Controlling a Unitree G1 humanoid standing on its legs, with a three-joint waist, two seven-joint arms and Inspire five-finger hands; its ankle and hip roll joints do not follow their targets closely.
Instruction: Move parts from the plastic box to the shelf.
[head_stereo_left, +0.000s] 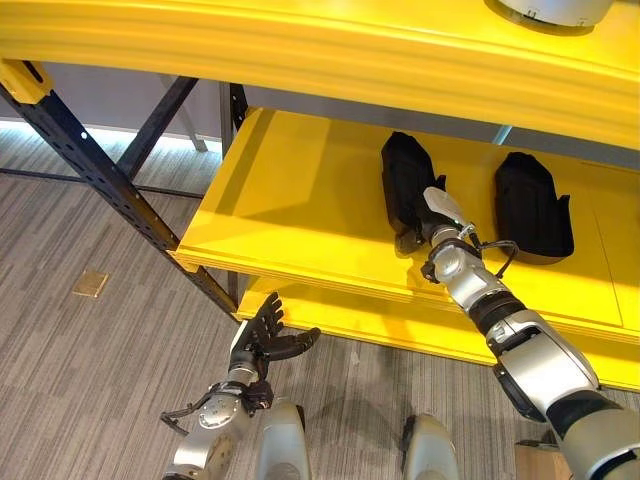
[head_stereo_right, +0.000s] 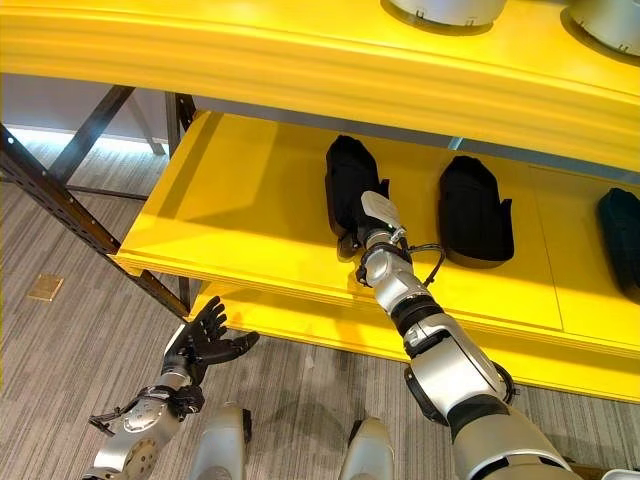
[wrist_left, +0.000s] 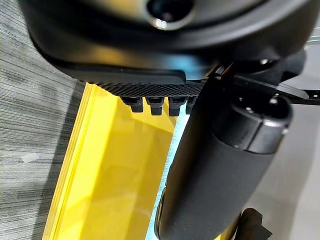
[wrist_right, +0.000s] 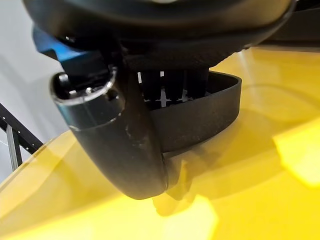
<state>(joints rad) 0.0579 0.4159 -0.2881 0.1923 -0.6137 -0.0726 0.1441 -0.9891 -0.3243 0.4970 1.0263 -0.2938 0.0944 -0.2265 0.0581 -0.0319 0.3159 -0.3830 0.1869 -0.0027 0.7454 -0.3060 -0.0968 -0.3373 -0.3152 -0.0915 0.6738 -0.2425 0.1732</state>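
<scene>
A black moulded part (head_stereo_left: 405, 175) lies on the middle level of the yellow shelf (head_stereo_left: 290, 200). My right hand (head_stereo_left: 440, 215) reaches in over the shelf's front edge and grips the part's near end. In the right wrist view its thumb (wrist_right: 120, 145) lies outside the part's wall (wrist_right: 205, 120) while the fingers curl inside the rim. My left hand (head_stereo_left: 262, 335) hangs low in front of the bottom shelf board, open with fingers spread and nothing in it.
A second black part (head_stereo_left: 533, 205) lies to the right of the held one, and a third (head_stereo_right: 622, 235) at the far right. Round grey pieces (head_stereo_right: 445, 10) sit on the top board (head_stereo_left: 300, 40). A black upright (head_stereo_left: 90, 170) stands at left.
</scene>
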